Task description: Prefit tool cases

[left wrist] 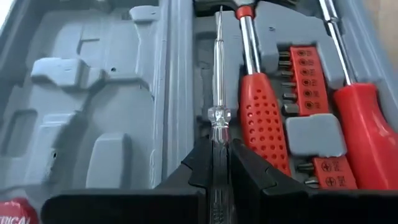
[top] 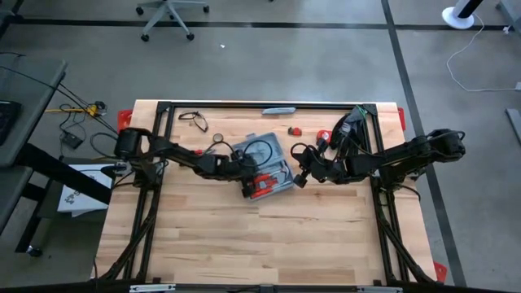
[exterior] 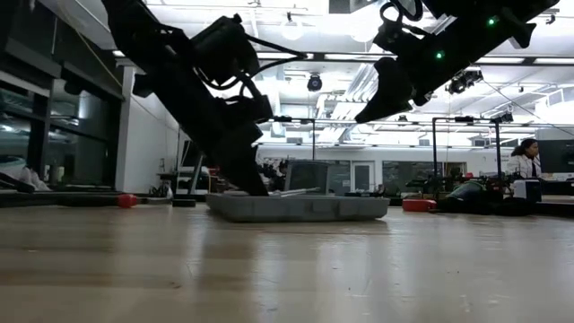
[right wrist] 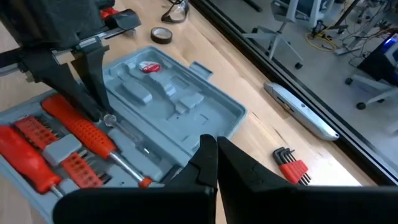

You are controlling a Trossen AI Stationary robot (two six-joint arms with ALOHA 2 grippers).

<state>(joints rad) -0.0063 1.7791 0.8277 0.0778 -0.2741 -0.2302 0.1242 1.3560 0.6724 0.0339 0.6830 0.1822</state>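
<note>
Case open with red-handled tools inside; left pincer grips clear screwdriver, right pincer clenched empty.

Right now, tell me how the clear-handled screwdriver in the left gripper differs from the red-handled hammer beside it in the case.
The clear-handled screwdriver is slim, with a see-through handle; the red-handled hammer is thicker, with a dimpled red grip. The screwdriver is pinched in the left gripper; the hammer lies free, seated in the tool case. Both point the same way, side by side along the moulded tray.
</note>
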